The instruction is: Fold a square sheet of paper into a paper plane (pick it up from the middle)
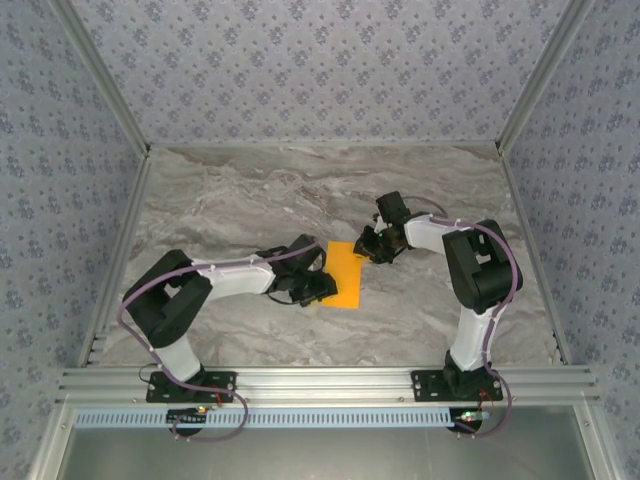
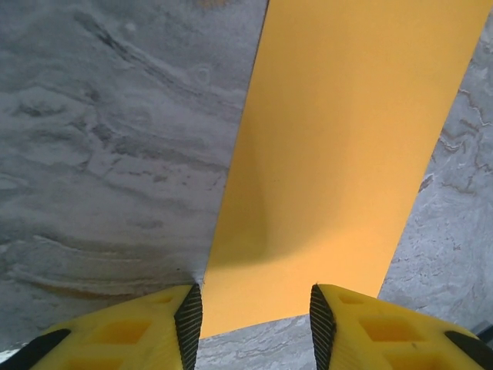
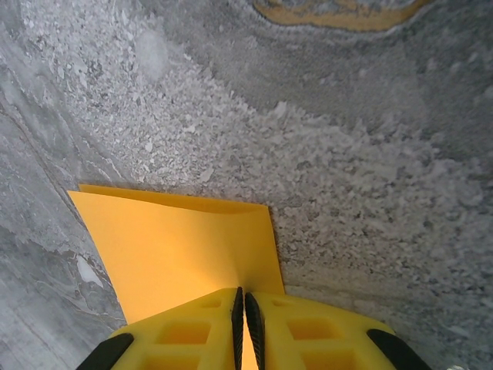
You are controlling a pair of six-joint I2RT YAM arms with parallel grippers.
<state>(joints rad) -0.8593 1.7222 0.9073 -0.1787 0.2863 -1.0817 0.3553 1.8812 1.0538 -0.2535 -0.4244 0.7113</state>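
The orange sheet of paper [image 1: 346, 275] lies on the marble table as a narrow rectangle, longer than wide. My right gripper [image 1: 373, 246] sits at its far right corner. In the right wrist view the yellow fingers [image 3: 192, 335] are pressed together on the paper's [image 3: 173, 243] edge, and my right gripper [image 3: 243, 327] is shut on it. My left gripper [image 1: 318, 288] is at the sheet's near left side. In the left wrist view it [image 2: 256, 327] stands open, its ribbed pads [image 2: 189, 320] straddling the near end of the paper [image 2: 347, 154], which lies flat between them.
The grey marble tabletop [image 1: 250, 190] stretches bare behind and beside the paper. Patterned walls and metal posts [image 1: 100, 80] close the table in on three sides. An aluminium rail [image 1: 330, 380] with both arm bases runs along the near edge.
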